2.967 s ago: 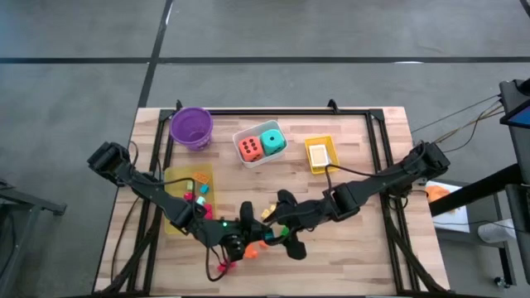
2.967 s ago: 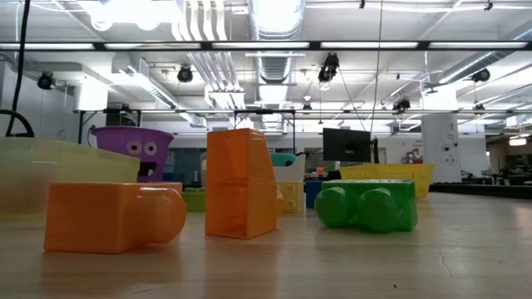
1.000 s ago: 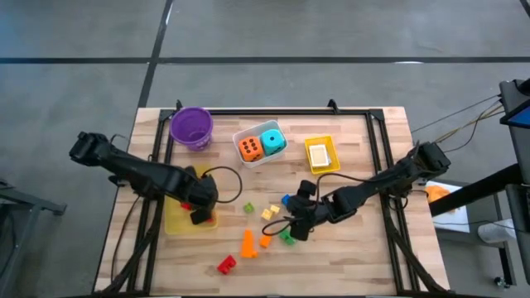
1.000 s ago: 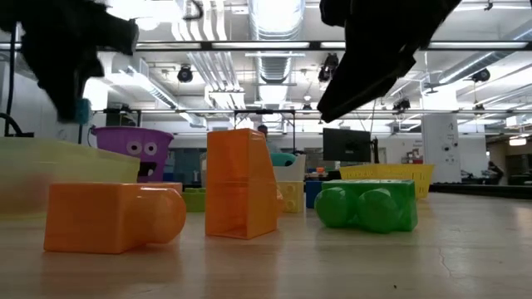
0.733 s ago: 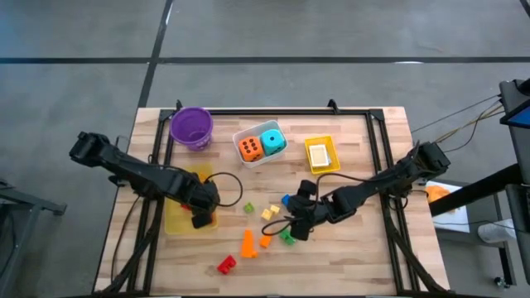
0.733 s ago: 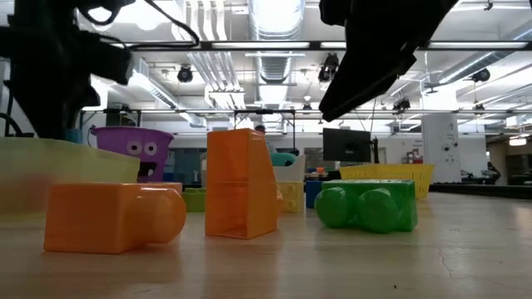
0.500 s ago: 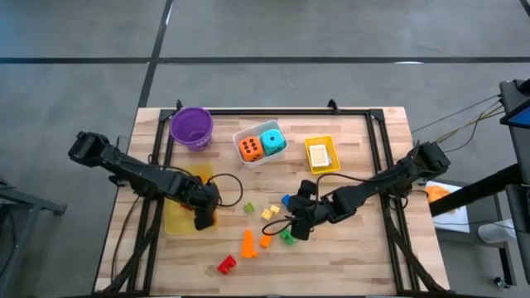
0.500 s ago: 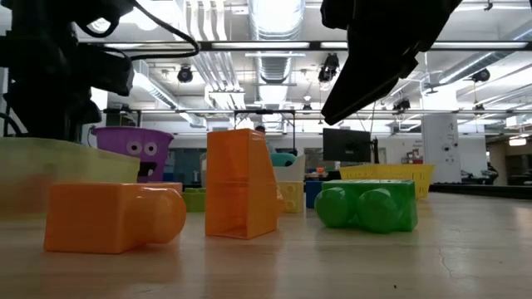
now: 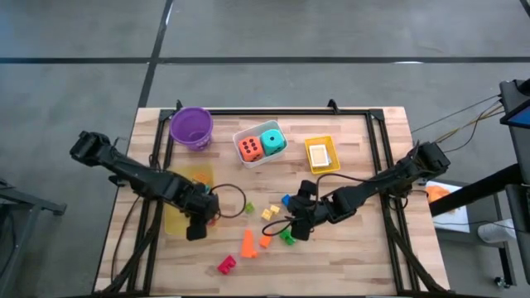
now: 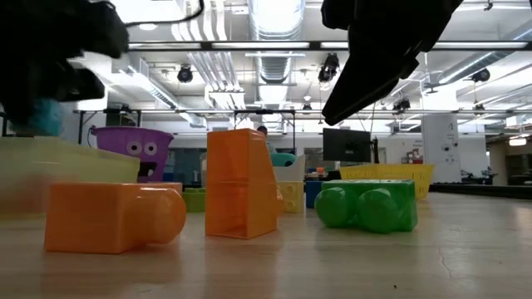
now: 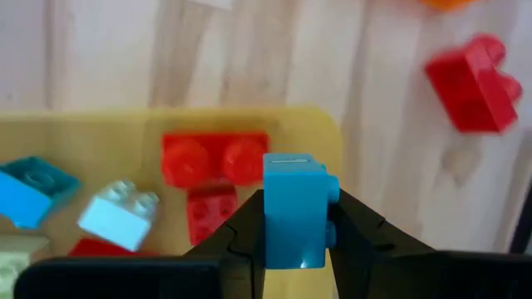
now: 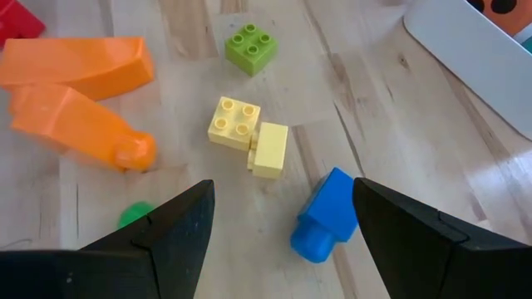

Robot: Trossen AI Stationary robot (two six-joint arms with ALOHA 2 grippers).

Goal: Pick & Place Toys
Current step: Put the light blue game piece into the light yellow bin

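- Wooden table (image 9: pixel 364 257) fills the high view, with grey floor around it; the low view looks across it into a hall of ceiling lights and ducts.
- Both dark arms reach in from the table's side edges toward its middle (left arm from 9 o'clock, right arm from 3 o'clock).
- Yellow tray (image 9: pixel 175 211) lies at about 8 o'clock from the table's centre; in the left wrist view it holds red, light blue and pale blocks.
- White tray (image 9: pixel 248 132) at 12 o'clock holds the orange die (image 9: pixel 248 148) and the teal die (image 9: pixel 272 141), side by side.
- Small yellow tray (image 9: pixel 320 155) sits at about 1 o'clock, a pale card in it; the purple bowl (image 9: pixel 192 127) stands at 11 o'clock.
- Left gripper (image 9: pixel 199 226) hangs over the yellow tray's near corner, its jaws pinching a blue block (image 11: pixel 295 208) upright between them.
- Right gripper (image 9: pixel 296 228) hovers over the loose blocks near the centre, jaws spread wide and holding nothing.
- Loose toys on the bare wood: two orange blocks (image 12: pixel 79 104) close together, a green block (image 10: pixel 366 206) under the right gripper, a blue round-ended block (image 12: pixel 326 214), yellow blocks (image 12: pixel 249 133), a lime block (image 12: pixel 252 46), and a red block (image 9: pixel 225 264) at 6 o'clock.
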